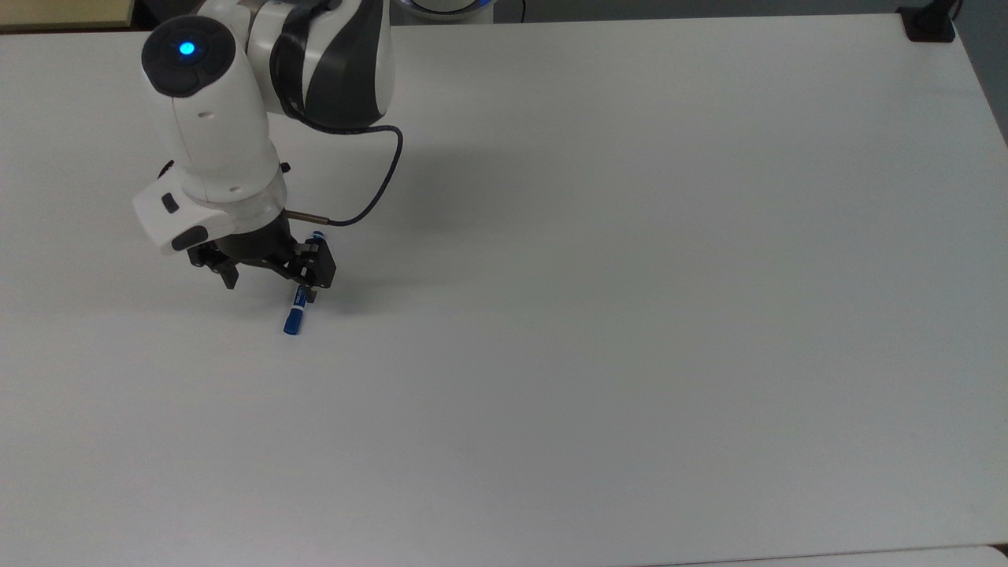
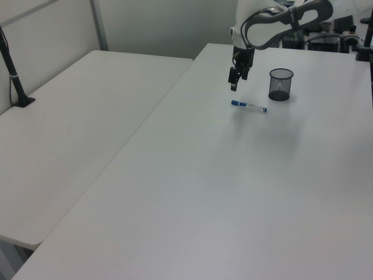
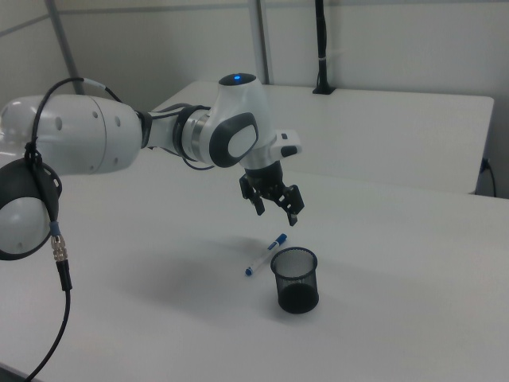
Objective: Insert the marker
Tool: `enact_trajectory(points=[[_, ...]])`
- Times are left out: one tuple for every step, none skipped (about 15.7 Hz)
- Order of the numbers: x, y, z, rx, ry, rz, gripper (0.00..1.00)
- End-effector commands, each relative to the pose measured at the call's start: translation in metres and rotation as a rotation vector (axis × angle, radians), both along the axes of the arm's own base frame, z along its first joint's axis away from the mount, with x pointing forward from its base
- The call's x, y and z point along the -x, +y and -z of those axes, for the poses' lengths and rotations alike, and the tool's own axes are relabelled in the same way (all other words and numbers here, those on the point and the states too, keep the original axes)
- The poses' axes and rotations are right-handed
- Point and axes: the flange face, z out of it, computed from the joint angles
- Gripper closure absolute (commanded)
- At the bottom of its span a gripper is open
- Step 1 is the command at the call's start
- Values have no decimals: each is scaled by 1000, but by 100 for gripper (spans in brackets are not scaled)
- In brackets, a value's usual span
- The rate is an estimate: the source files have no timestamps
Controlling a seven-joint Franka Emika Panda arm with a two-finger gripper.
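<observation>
Top view: the marker [image 1: 297, 308] lies flat on the white table [image 1: 630, 315], its long axis running from about 12 to 6 o'clock, blue cap at the 6 o'clock end. The gripper [image 1: 272, 277] hangs over it with its fingers spread apart, nothing between them; the finger on the top view's right covers the middle of the marker, so just the cap end and a blue tip at the 12 o'clock end show. A black cable [image 1: 378, 189] loops from the wrist at about 2 o'clock.

Left view: the marker [image 2: 249, 106] rests on the table [image 2: 204, 186], apart from the gripper [image 2: 233, 81], which hovers above it at about 11 o'clock. The black mesh cup [image 2: 280, 84] stands upright near the marker, at about 2 o'clock from it.

Right view: the gripper [image 3: 275, 208] is in the air above the table [image 3: 159, 318], fingers apart and pointing down. The marker [image 3: 266, 255] lies below it at about 6 o'clock, just beside the cup [image 3: 295, 279], outside it, at the cup's 10 o'clock.
</observation>
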Motion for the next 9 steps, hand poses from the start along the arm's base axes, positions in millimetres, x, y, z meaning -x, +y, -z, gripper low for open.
enact_trajectory(points=[[0,7,19,-22,40,-7,11],[-1,8,26,-23,50,-9,15],[-1,9,33,-24,60,-11,20],[-1,11,36,-24,64,-16,29],[-2,15,44,-25,76,-22,33],[-2,16,49,-24,82,-24,33],[-2,16,55,-23,92,-26,33],[-2,18,66,-24,107,-29,38],[-2,23,71,-23,114,-36,46]])
